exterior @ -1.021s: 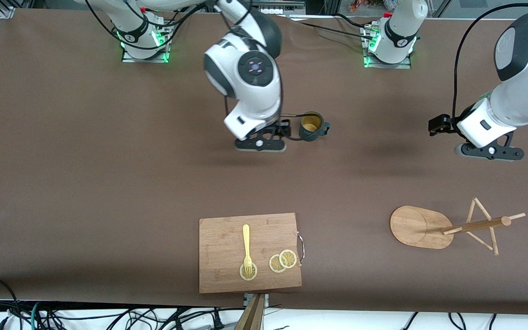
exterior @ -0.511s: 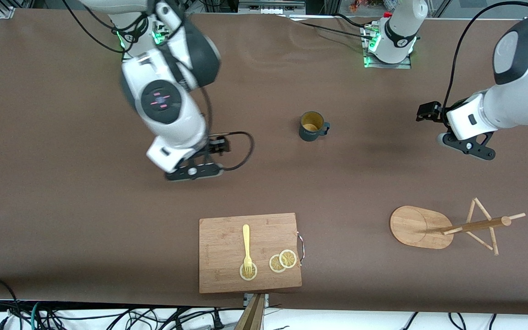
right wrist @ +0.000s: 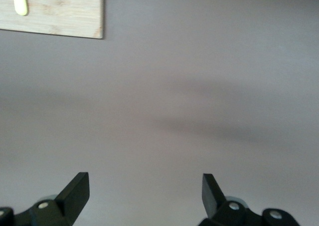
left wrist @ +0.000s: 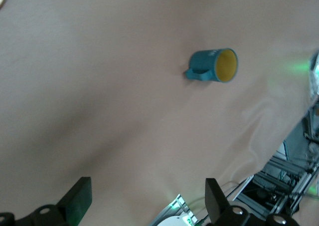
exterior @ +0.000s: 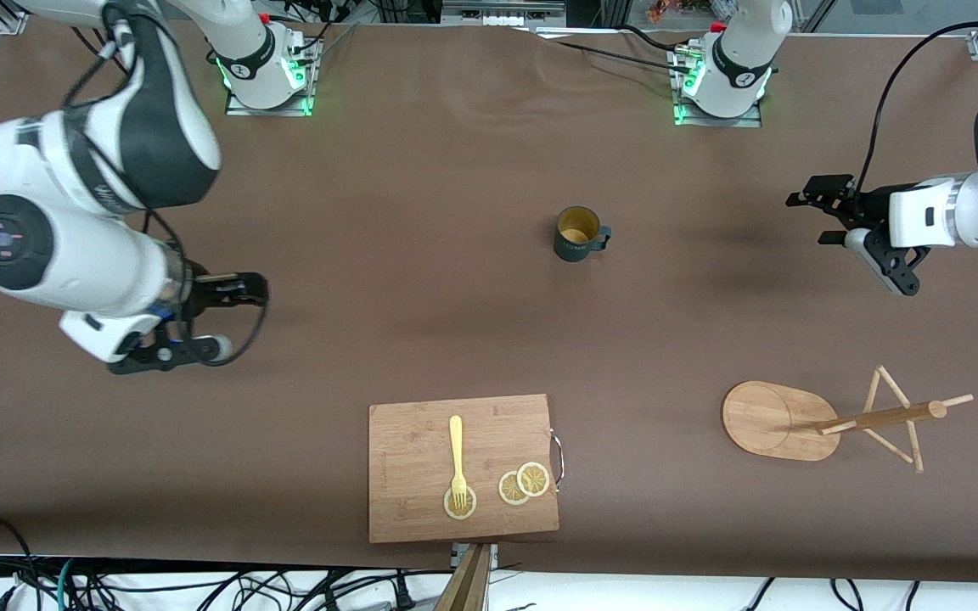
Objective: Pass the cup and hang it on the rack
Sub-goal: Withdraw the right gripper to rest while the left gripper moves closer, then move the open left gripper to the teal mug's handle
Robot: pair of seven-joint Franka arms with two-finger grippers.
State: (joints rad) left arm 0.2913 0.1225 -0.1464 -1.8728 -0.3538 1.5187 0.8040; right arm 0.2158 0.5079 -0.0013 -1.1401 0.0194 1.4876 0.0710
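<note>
The right tool [exterior: 173, 352] pulls away from the cup [exterior: 578, 234], where it was a second ago, and now hangs over bare table [exterior: 421, 322] toward the right arm's end (fingers spread). The left tool [exterior: 884, 263] tilts and shifts slightly, over table toward the left arm's end.

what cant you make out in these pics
- Cup: the pale mark on its side is too small to read in either view.
- Cutting board, right wrist view: cut off by the picture's edge; only a corner shows.
- Rack, front view: how many pegs it has is unclear.
</note>
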